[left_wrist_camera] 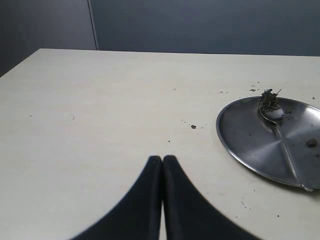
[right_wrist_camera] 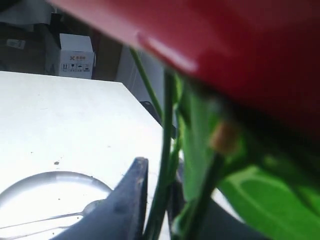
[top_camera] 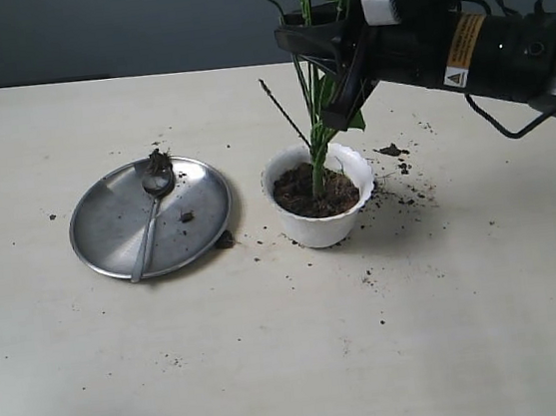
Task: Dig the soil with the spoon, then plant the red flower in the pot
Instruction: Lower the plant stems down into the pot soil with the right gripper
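Red flower — thin green stems upright in the pot's soil — right jaws clamp its stems; left jaws closed, empty.

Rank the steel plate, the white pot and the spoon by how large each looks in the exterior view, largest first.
1. Steel plate, clearly the widest.
2. White pot, narrower than the plate.
3. Spoon: about as long as the pot is wide, but far slimmer, so smallest overall.

Bright even overhead light, soft shadows, glare washing out right wrist view, close bloom blurred
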`<state>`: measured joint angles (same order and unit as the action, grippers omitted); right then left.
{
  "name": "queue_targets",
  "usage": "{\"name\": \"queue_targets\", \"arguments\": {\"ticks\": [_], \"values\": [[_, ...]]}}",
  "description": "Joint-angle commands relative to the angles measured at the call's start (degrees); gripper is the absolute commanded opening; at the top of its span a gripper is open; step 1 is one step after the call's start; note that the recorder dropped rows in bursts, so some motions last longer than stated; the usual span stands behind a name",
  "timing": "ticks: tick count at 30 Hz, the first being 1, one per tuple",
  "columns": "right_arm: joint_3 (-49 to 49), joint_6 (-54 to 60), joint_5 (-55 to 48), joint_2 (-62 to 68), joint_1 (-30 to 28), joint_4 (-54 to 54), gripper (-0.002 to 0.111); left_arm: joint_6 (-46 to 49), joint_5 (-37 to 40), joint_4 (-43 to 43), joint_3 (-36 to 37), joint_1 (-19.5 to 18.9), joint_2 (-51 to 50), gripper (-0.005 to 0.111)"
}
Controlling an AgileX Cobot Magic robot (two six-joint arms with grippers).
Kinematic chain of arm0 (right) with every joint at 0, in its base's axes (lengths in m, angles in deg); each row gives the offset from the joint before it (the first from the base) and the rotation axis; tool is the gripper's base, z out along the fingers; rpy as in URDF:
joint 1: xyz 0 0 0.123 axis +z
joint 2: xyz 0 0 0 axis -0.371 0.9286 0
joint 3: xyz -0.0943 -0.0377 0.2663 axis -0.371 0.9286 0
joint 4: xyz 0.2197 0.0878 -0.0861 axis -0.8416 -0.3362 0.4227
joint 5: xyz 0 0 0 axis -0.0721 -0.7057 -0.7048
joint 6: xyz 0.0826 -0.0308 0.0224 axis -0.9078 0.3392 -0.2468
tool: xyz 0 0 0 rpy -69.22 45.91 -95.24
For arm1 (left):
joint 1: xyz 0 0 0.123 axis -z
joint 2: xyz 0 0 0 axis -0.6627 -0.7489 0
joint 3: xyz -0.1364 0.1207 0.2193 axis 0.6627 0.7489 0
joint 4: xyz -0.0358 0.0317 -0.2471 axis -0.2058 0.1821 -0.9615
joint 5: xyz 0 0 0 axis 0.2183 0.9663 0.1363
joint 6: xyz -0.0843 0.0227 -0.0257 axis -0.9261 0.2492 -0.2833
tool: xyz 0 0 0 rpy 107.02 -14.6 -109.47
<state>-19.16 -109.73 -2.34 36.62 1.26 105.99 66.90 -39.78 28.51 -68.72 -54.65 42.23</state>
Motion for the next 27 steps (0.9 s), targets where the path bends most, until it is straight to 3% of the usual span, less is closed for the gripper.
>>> {"name": "queue_targets", "arguments": {"ticks": [1,27], "values": [[-0.1,2.3,1.1,0.6,-0.4,-1.7,-0.001,0.0,-0.5,0.0,0.3,0.2,0.3,0.000],[-1.0,5.9,1.9,4.6,-0.4,-3.8,-0.001,0.0,-0.5,0.0,0.3,0.2,0.3,0.000]]}}
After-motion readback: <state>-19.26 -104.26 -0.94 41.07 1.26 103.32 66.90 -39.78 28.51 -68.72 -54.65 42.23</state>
